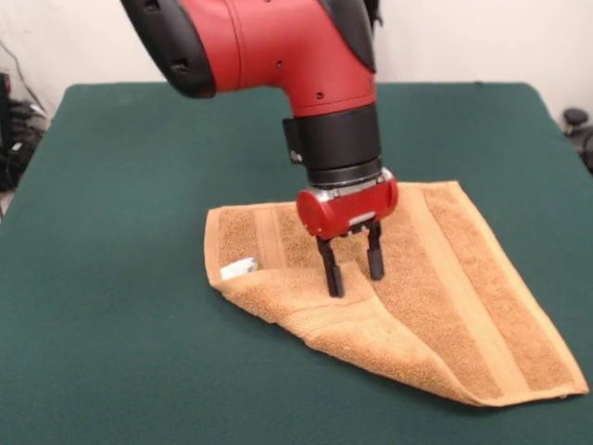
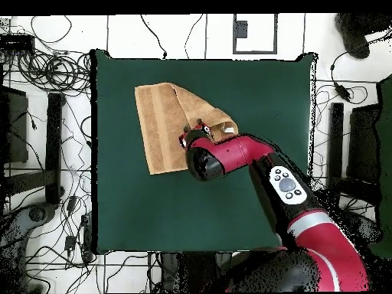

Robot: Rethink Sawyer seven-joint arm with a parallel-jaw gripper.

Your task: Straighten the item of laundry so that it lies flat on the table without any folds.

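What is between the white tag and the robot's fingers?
Just towel: in the front view, a folded-over flap runs from the tag to the open gripper, whose fingers straddle its edge.

Green table [image 1: 111,278] lies bare all round the folded towel [image 1: 463,306]; arm [image 1: 278,46] overhangs it

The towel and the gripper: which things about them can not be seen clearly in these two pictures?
- Overhead view: the arm covers the gripper and part of the towel.
- Front view: the folded flap hides the towel layer and the table beneath it.
- Front view: whether the gripper touches the cloth or is only just above it is unclear.
- Front view: the white tag is too small to read.
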